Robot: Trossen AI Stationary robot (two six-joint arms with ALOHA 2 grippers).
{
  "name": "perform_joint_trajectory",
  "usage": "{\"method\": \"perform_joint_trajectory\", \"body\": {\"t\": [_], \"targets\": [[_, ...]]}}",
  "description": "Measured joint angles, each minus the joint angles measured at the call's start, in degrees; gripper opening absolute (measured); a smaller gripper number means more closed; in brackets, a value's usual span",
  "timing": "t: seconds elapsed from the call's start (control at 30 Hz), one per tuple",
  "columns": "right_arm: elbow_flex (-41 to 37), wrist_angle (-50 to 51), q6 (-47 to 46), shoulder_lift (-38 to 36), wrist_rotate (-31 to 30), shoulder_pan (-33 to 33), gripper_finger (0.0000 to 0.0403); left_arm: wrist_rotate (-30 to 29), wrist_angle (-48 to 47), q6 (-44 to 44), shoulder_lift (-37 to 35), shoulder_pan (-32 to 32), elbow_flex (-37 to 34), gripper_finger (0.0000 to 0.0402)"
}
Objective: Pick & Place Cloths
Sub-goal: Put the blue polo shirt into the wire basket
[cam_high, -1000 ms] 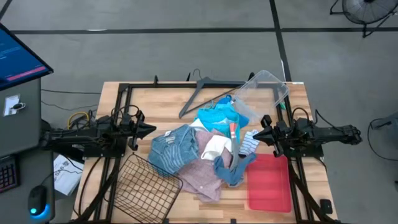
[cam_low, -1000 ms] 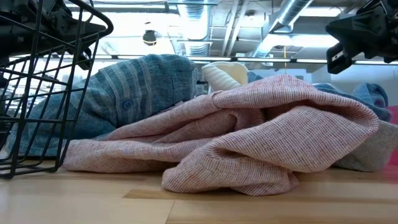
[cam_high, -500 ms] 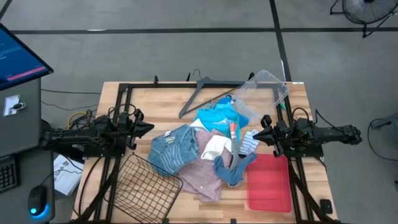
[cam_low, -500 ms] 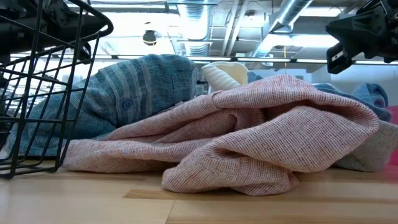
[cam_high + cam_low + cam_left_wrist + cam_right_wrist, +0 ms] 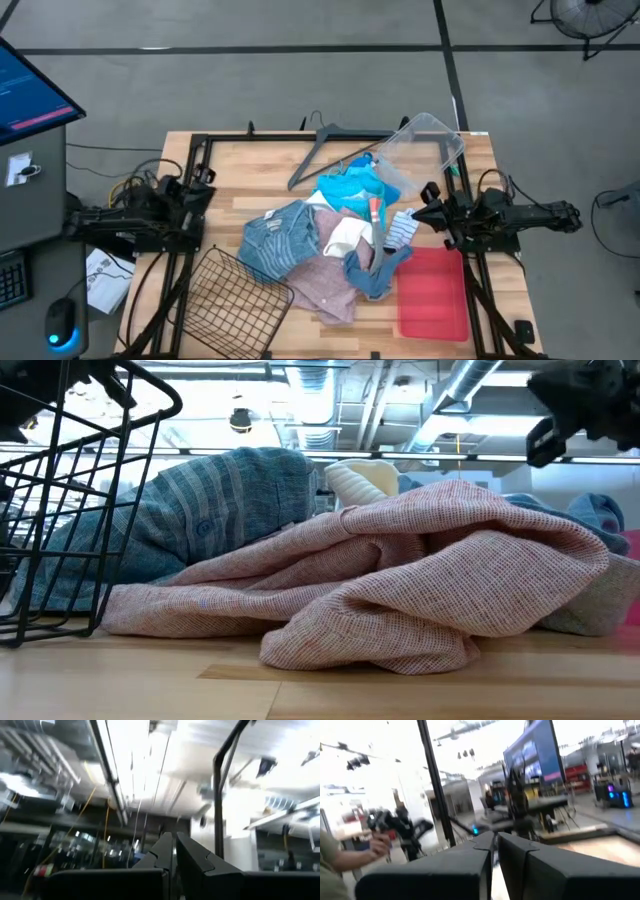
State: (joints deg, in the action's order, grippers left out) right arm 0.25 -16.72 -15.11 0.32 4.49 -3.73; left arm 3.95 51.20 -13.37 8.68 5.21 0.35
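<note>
The pink cloth [image 5: 400, 575] hides most of the pile; wire basket [image 5: 70, 490] is cropped.

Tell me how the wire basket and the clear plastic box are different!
The wire basket is black open mesh; the clear plastic box has solid see-through walls. The basket sits at the table's near left by the denim cloth; the box sits far right, beside the grey hanger. Both hold no cloths.

A crumpled heap of cloths lies mid-worktop: blue denim shirt [image 5: 277, 246] at the left, dusty pink garment [image 5: 330, 283] in front, turquoise top [image 5: 352, 188] behind, white piece [image 5: 343, 237] between, striped sock [image 5: 401, 228] at the right.
</note>
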Motion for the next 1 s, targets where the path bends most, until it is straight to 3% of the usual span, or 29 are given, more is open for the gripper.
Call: {"method": "perform_joint_trajectory", "body": {"t": [0.27,0.8,1.0], "targets": [[0.0,-10.7,0.0,0.0,0.0,0.2,0.0021,0.0,6.3,-5.0,0.0,0.0,0.0,0.0008],[1.5,-12.7,0.5,0.0,-0.5,0.3,0.0021,-0.5,6.8,-6.2,0.0,0.0,0.0,0.0008],[1.5,-13.0,-1.4,0.0,-3.6,0.5,0.0021,-7.4,5.8,-5.3,3.0,0.0,1.4,0.0008]]}}
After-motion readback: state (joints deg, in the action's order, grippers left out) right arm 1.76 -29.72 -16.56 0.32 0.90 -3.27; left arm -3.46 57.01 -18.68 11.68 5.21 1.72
